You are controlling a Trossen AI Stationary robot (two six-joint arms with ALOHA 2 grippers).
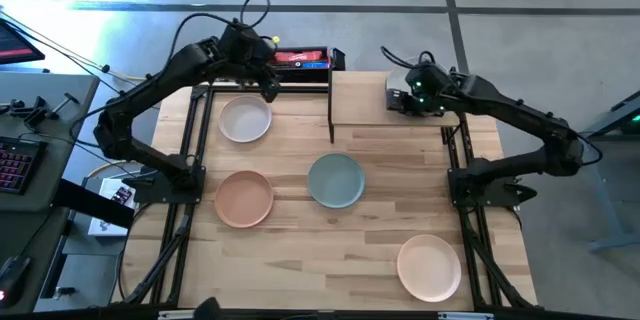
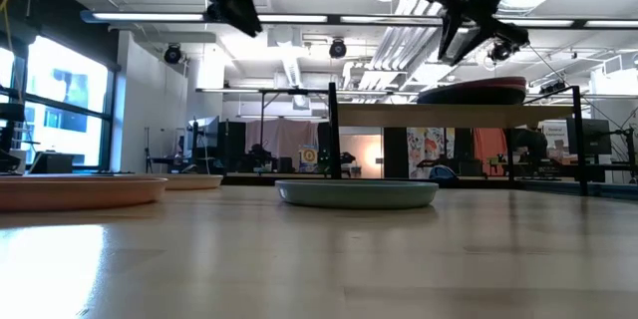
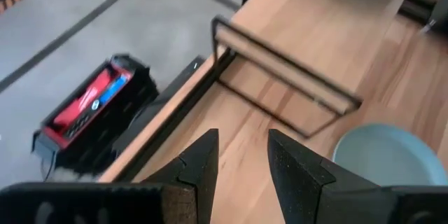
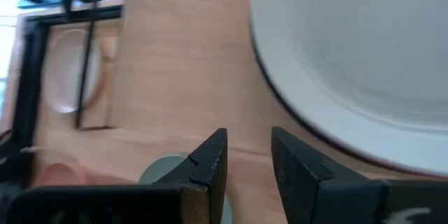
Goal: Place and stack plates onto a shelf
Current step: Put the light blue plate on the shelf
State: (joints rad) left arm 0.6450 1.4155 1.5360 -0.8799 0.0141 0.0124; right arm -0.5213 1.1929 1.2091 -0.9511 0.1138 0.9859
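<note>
Already a plate stack point(image 2: 477, 91) sits on the shelf point(image 1: 385, 101) at the counter's point(image 1: 350, 250) far edge; the low view and both wrist views show its magenta rim. White point(image 1: 245, 119), peach point(image 1: 244, 198), sage point(image 1: 335, 180) and cream point(image 1: 429, 266) plates lie on the counter. Both grippers, left point(image 3: 241, 155) and right point(image 4: 248, 155), hover with jaws slightly parted, empty. No writing is legible.

Colours. White plate point(image 1: 245, 119) just below the black left gripper point(image 1: 270, 90); peach plate point(image 1: 244, 199); sage-green plate point(image 1: 335, 180); cream plate point(image 1: 430, 267). Light-wood shelf point(image 1: 365, 100) on a black frame. Beneath the right gripper point(image 4: 248, 157), a white plate with dark red underside point(image 4: 350, 56). Red-and-blue box point(image 3: 91, 101).
</note>
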